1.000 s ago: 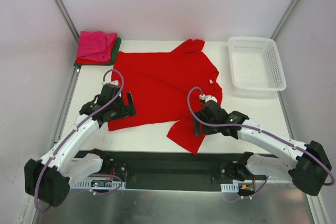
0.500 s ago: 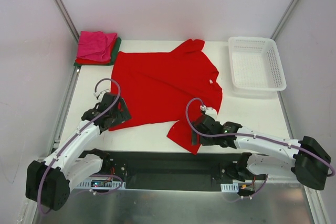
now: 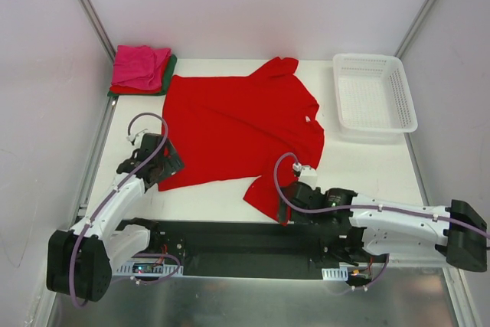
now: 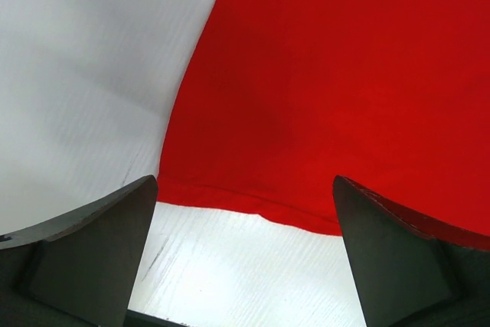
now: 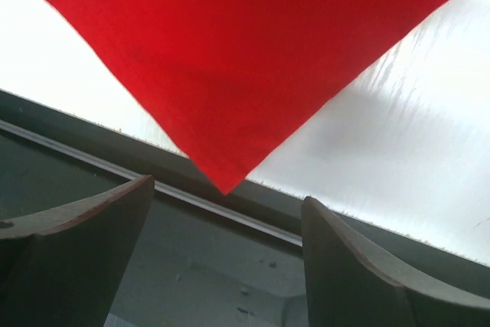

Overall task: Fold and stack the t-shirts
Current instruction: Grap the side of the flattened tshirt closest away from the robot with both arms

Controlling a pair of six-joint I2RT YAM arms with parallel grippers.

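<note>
One bright red t-shirt (image 3: 237,132) lies spread on the bench (image 3: 367,166), its hem corner just ahead of the left end effector (image 4: 241,189) and a sleeve tip just ahead of the right end effector (image 5: 226,197). A clean fold probably needs both to pinch those edges low, then lift together. Both end effectors stand wide open, gripping nothing. A folded pink t-shirt (image 3: 140,65) lies far beyond the left one.

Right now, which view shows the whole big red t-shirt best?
Top external: the red t-shirt lies spread flat, collar and both sleeves visible. Left wrist shows only a hem corner; right wrist only a sleeve tip.
</note>
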